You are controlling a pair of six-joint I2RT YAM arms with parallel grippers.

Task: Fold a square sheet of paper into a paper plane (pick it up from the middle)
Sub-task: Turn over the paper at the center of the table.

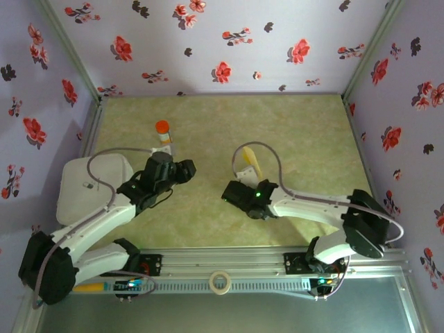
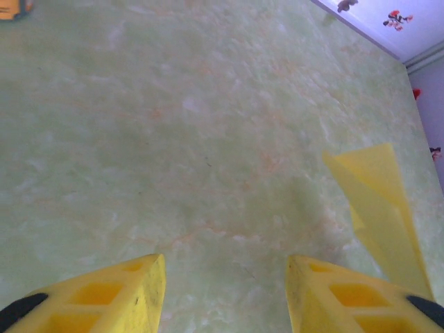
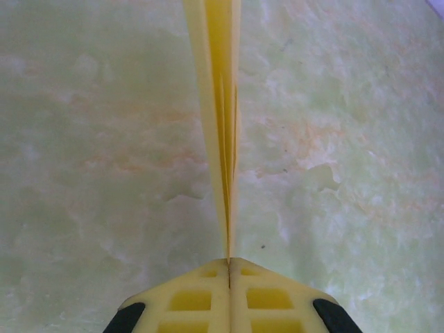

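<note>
We are counting two arms, the left arm [image 1: 90, 225] and the right arm [image 1: 312, 207], and two grippers, the left gripper [image 2: 225, 277] and the right gripper [image 3: 229, 262]. Each gripper is showing two yellow fingers [image 2: 111, 298], four in all. We are finding one paper plane [image 3: 220, 104], folded and yellow, and one orange-capped bottle [image 1: 162, 132]. We are also counting one white box [image 1: 90, 187], one roll of tape [image 1: 220, 282] and one table [image 1: 305, 139].

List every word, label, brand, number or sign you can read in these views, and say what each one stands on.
None can be read.
The folded yellow paper is plain, with no print.
The orange-capped bottle is too small to show any label text.
The flowered walls carry a pattern, no letters.
</note>
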